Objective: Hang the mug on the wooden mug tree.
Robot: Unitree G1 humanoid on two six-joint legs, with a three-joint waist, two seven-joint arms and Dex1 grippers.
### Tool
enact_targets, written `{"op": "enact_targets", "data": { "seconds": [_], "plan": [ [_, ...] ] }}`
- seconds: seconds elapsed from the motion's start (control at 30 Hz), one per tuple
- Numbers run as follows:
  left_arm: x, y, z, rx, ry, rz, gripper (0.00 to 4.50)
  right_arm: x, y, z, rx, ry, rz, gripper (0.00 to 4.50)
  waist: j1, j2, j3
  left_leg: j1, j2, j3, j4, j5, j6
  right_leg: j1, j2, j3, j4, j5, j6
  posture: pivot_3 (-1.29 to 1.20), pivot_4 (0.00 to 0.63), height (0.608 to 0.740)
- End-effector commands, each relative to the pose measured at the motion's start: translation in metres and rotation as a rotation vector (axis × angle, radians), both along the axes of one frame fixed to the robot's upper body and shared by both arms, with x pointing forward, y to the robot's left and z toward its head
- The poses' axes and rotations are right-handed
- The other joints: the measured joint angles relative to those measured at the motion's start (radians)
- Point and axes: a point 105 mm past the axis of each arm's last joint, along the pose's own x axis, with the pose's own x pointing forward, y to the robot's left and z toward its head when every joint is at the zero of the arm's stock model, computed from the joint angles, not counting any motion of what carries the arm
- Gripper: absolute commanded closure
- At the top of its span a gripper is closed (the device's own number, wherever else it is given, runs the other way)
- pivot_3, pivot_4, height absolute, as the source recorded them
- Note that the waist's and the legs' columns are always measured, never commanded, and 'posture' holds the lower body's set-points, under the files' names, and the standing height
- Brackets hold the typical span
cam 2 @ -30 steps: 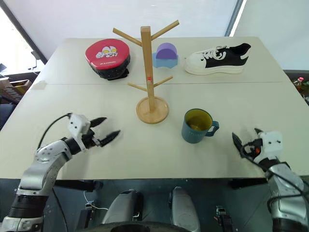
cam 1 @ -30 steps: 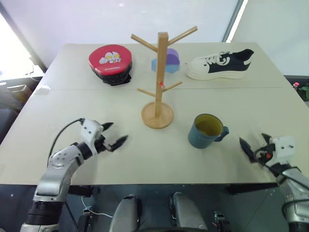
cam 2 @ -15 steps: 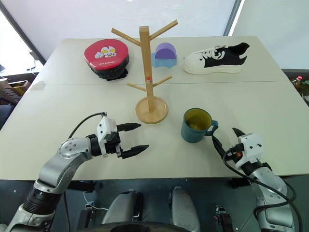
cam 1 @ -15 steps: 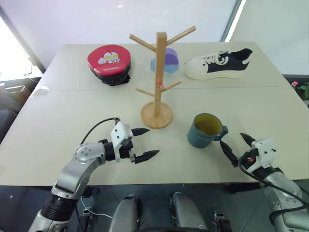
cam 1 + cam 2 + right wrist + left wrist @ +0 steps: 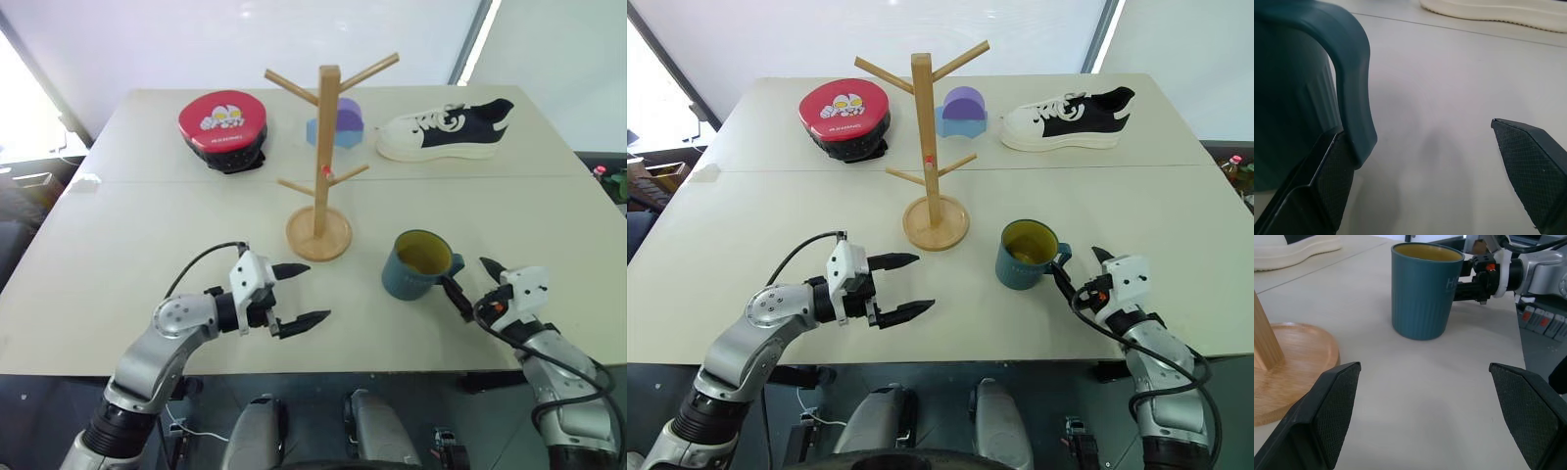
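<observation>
Two open grippers have closed in: my right gripper [image 5: 1075, 270] now flanks the dark teal-blue ceramic mug's [image 5: 1024, 255] handle, ungrasped, near the table's [image 5: 950, 313] front edge; the left gripper [image 5: 906, 287] waits, empty.

The pale lettering on the dark teal-blue ceramic mug [image 5: 419, 265] is too small to read. Behind the light wooden mug tree's post [image 5: 326, 147], at upper centre, a purple and blue block [image 5: 345, 122] is partly hidden. The beige worktop [image 5: 147, 245] is cut off low in the frame.

Bare bench [image 5: 176, 235] between the dark teal-blue ceramic mug [image 5: 419, 264] and the light wooden mug tree [image 5: 321, 162]; white-and-black sneaker [image 5: 446, 129] sits well behind the mug.
</observation>
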Motion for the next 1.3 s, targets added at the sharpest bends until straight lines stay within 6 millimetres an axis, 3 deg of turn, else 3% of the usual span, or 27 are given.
{"op": "enact_targets", "data": {
  "seconds": [0.03, 0.23, 0.37, 0.5, 0.67, 0.93, 1.07, 1.3],
  "plan": [
    [0.000, 0.000, 0.012, -0.013, -0.045, -0.007, 0.00, 0.002, 0.006, 0.005, 0.018, -0.034, 0.026, 1.40, 0.000, 0.000, 0.000, 0.000, 0.000, 0.000, 0.000, 0.000, 0.000, 0.000, 0.000, 0.000, 0.000, 0.000, 0.000, 0.00, 0.150, 0.735],
    [0.001, 0.002, 0.012, -0.009, -0.048, 0.000, 0.00, 0.003, 0.016, 0.010, 0.046, -0.051, 0.072, 4.48, 0.000, 0.000, 0.000, 0.000, 0.000, 0.000, 0.000, 0.000, 0.000, 0.000, 0.000, 0.000, 0.000, 0.000, 0.000, 0.00, 0.150, 0.735],
    [0.003, 0.004, 0.011, -0.007, -0.047, 0.013, 0.00, 0.004, 0.023, 0.017, 0.018, -0.066, 0.103, 4.48, 0.000, 0.000, 0.000, 0.000, 0.000, 0.000, 0.000, 0.000, 0.000, 0.000, 0.000, 0.000, 0.000, 0.000, 0.000, 0.00, 0.150, 0.735],
    [0.009, 0.015, 0.007, 0.012, -0.049, 0.063, 0.00, -0.001, 0.053, 0.036, -0.128, -0.111, 0.245, 4.48, -0.003, 0.000, 0.000, 0.000, 0.000, 0.000, 0.000, 0.000, 0.000, 0.000, 0.001, 0.000, 0.000, 0.000, 0.000, 0.00, 0.150, 0.735],
    [0.024, 0.040, 0.007, 0.034, -0.074, 0.158, 0.00, -0.011, 0.106, 0.070, -0.313, -0.213, 0.456, 4.48, -0.002, 0.000, 0.000, 0.001, 0.001, 0.000, 0.000, 0.000, 0.000, -0.001, 0.003, 0.000, 0.002, 0.000, 0.000, 0.00, 0.150, 0.735],
    [0.032, 0.061, 0.009, 0.053, -0.099, 0.221, 0.00, -0.006, 0.146, 0.107, -0.384, -0.328, 0.481, 4.48, 0.001, -0.002, 0.001, 0.000, 0.000, -0.001, 0.001, 0.000, 0.000, -0.001, 0.001, -0.002, 0.001, 0.000, 0.000, 0.00, 0.150, 0.735],
    [0.034, 0.066, 0.011, 0.049, -0.109, 0.242, 0.00, -0.003, 0.153, 0.116, -0.407, -0.337, 0.457, 4.48, 0.002, -0.002, 0.001, -0.001, 0.000, -0.001, 0.001, 0.000, 0.000, -0.001, 0.000, -0.001, 0.001, 0.000, 0.000, 0.00, 0.150, 0.735],
    [0.043, 0.086, 0.056, -0.123, -0.156, 0.319, 0.00, 0.004, 0.168, 0.147, -0.403, -0.404, 0.407, 4.48, 0.000, -0.002, 0.002, -0.002, 0.000, -0.003, 0.001, 0.000, 0.000, -0.002, -0.001, -0.003, 0.002, 0.000, 0.000, 0.00, 0.150, 0.735]
  ]
}}
